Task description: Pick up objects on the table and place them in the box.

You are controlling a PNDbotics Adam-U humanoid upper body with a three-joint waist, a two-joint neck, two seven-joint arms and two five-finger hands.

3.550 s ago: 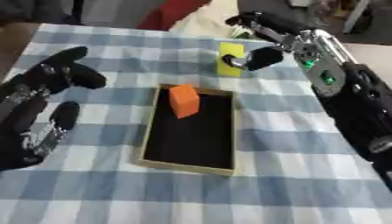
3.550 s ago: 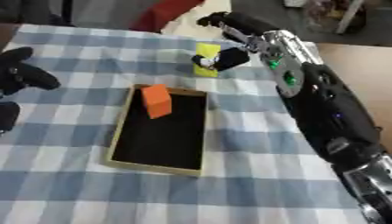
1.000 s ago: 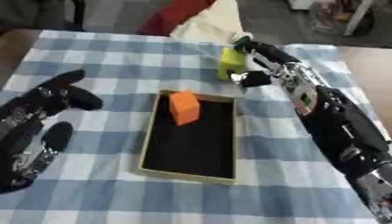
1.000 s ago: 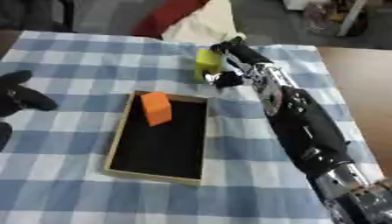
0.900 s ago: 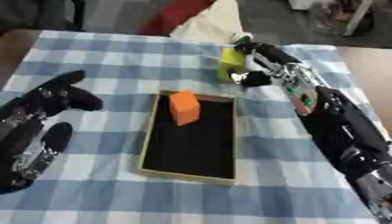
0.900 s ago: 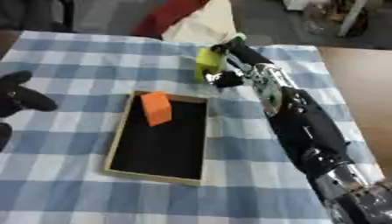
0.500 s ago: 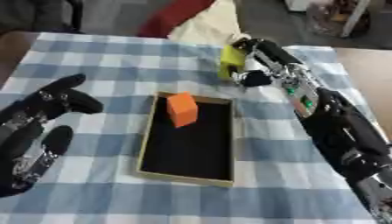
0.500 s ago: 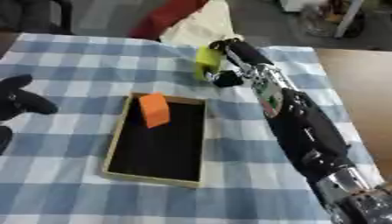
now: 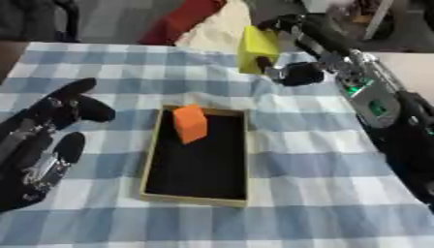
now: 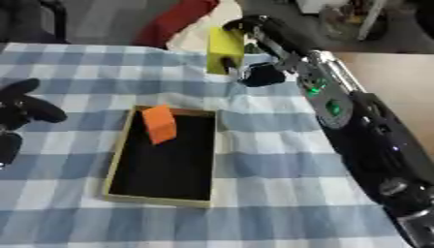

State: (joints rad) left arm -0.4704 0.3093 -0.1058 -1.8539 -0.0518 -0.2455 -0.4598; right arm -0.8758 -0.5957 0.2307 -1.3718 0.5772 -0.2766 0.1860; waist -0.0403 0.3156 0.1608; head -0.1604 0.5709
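Observation:
A yellow block point(image 9: 257, 48) is held above the far part of the blue checked table, my right hand point(image 9: 292, 68) shut on it with fingers over its top and thumb below. An orange block point(image 9: 190, 123) stands tilted in the far end of a shallow wooden box point(image 9: 156, 169) with a black floor, mid-table. My left hand point(image 9: 47, 131) rests open at the left edge, fingers up, holding nothing.
A red and cream cloth point(image 9: 199, 22) lies beyond the table's far edge. My right forearm point(image 9: 373, 104) runs along the table's right side. A brown surface point(image 10: 398, 82) lies to the right of the tablecloth.
My right hand has lifted the yellow block a little higher and farther back. The orange block and the box have not moved. The camera has shifted slightly.

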